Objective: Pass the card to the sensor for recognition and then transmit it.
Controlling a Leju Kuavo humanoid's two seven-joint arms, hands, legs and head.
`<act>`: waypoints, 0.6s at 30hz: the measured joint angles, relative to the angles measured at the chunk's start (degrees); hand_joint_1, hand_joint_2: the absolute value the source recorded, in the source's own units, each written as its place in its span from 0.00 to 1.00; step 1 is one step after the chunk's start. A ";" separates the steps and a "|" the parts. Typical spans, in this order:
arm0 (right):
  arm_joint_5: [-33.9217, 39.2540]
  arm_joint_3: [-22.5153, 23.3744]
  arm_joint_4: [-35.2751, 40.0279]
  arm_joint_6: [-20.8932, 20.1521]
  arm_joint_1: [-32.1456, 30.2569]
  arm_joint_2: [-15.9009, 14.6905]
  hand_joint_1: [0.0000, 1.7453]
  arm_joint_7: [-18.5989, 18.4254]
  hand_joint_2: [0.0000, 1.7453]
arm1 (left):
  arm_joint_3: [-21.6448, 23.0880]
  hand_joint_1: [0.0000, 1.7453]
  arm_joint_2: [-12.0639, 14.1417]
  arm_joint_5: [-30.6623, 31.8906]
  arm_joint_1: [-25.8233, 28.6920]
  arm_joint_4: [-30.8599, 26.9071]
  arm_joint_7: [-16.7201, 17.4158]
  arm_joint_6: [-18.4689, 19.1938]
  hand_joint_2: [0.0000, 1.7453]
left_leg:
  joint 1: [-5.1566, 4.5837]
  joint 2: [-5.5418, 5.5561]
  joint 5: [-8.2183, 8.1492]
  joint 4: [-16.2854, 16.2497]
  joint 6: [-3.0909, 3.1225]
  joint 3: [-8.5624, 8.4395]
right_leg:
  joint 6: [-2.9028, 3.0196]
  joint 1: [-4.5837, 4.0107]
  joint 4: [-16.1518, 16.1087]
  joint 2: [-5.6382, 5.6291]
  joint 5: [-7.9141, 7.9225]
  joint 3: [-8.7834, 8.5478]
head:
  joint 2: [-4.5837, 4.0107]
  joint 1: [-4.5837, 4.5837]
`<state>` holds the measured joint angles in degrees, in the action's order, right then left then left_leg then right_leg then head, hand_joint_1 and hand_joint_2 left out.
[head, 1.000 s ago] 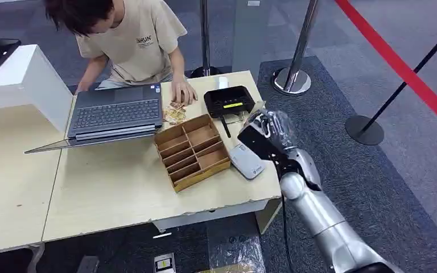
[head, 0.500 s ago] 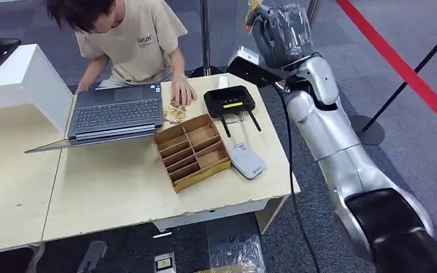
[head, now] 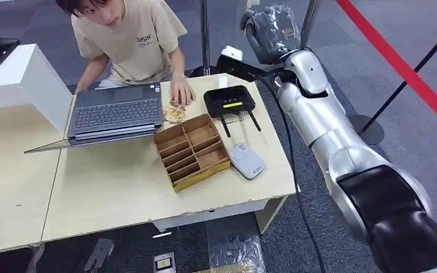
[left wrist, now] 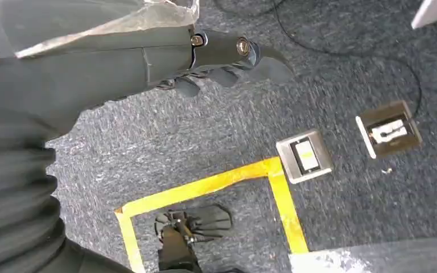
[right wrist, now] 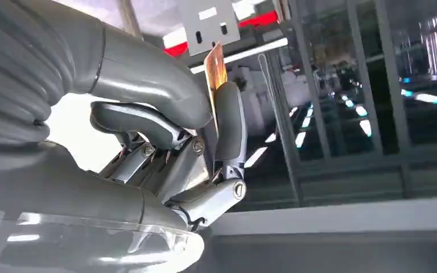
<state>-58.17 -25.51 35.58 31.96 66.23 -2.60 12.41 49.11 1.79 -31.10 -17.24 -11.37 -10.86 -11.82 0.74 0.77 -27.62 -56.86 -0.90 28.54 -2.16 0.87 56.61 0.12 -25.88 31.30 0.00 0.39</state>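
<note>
While right hand (right wrist: 165, 142) fingers (right wrist: 227, 122) pinch the card (right wrist: 215, 65), edge-on, left hand (left wrist: 227, 54) fingers open.

This looks like an exhibition or demonstration hall set up as a mock service counter — not a home or a workshop. Grey carpet (head: 387, 74) covers the floor, and chrome crowd-control posts (head: 296, 62) carry a red belt (head: 398, 62) that fences off the area. A pale wooden table (head: 119, 187) holds an open laptop (head: 114, 114), a black remote controller (head: 229, 101), a white handheld device (head: 247, 161) and a cardboard divider tray (head: 192, 151) — the gear of a check-in desk. A person (head: 131, 40) sits behind it. Yellow floor tape (left wrist: 205, 187) and metal floor sockets (left wrist: 304, 156) show in the left wrist view, and glass partitions (right wrist: 375, 85) with ceiling lights in the right wrist view.
</note>
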 joint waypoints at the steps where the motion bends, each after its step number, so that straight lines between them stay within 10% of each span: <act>1: -1.11 -0.39 -0.76 0.69 0.05 0.30 1.00 -0.04 1.00 | 0.02 0.00 0.00 -0.09 -0.26 0.00 -0.09 0.24 1.00 | 0.00 0.00 0.01 0.00 -0.01 0.01 | 0.00 0.00 0.00 0.00 0.00 -0.01 | 0.00 -0.04; 18: -9.81 -5.94 -6.95 5.07 1.62 2.10 1.00 -0.02 1.00 | 0.50 0.00 -1.03 0.31 -0.47 0.00 0.42 0.02 1.00 | -0.01 -0.01 0.01 -0.01 -0.02 0.00 | 0.00 0.00 -0.01 0.00 0.00 0.00 | 0.00 -0.02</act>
<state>-67.97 -31.45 28.63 37.03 67.85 -0.50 12.39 49.62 0.76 -30.80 -17.71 -11.37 -10.45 -11.80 0.73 0.76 -27.61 -56.87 -0.92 28.54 -2.16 0.87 56.60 0.12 -25.88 31.31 0.00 0.37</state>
